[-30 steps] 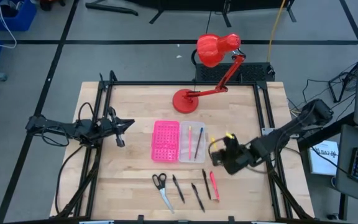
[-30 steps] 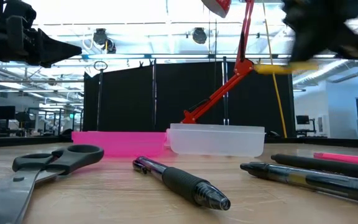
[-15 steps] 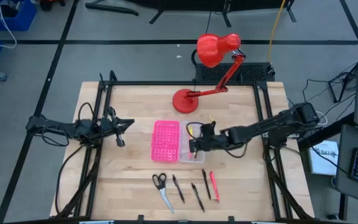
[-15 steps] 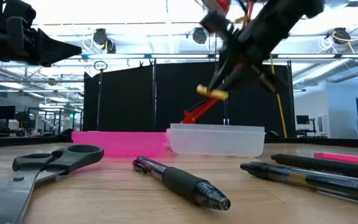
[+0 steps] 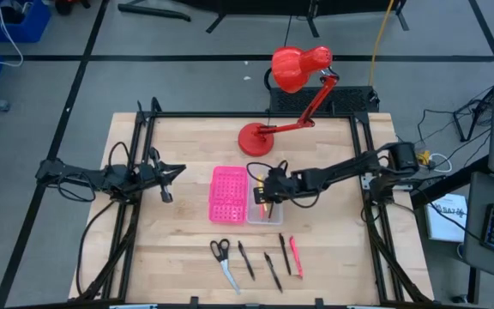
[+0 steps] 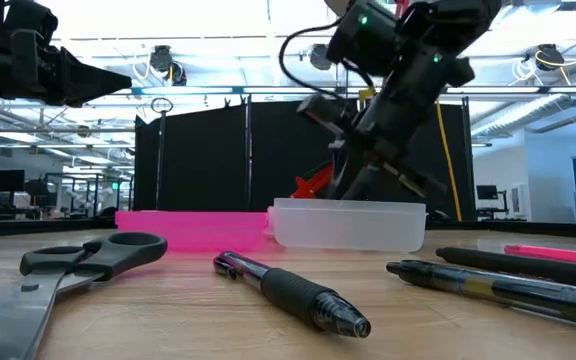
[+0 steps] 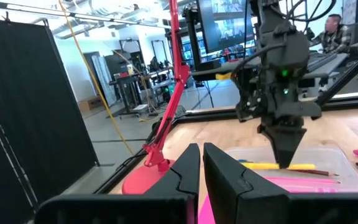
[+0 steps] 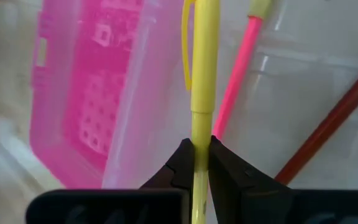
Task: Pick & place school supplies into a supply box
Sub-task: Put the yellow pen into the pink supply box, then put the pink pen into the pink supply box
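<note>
The supply box lies open mid-table: clear tray (image 5: pixel 269 211) beside its pink dotted lid (image 5: pixel 228 194). My right gripper (image 5: pixel 262 196) reaches down into the tray, shut on a yellow pen (image 8: pixel 201 74). A pink pencil (image 8: pixel 235 81) and a red-brown pencil (image 8: pixel 331 121) lie in the tray. Scissors (image 5: pixel 222 257), three black pens (image 5: pixel 272 269) and a pink pen (image 5: pixel 295 256) lie flat near the front edge. My left gripper (image 5: pixel 170 175) hovers shut at the left, holding nothing. My right gripper pinches the yellow pen's barrel (image 8: pixel 195 134) between its two fingers, away from the clip end (image 8: pixel 186 37). The fingers slant down from the table's right. The pen lies about level, low inside the clear tray (image 7: pixel 328 158); I cannot tell whether it touches the bottom.
A red desk lamp stands on its round base (image 5: pixel 256 139) at the table's far side, its arm and head (image 5: pixel 297 67) reaching past the far edge. A black frame (image 5: pixel 144 120) runs round the table. Bare wood lies left of the pink lid.
My right gripper has carried the yellow pen from the table's right side toward the left and down, from above the tray into it. The pen now sits low in the tray beside the pencils.
</note>
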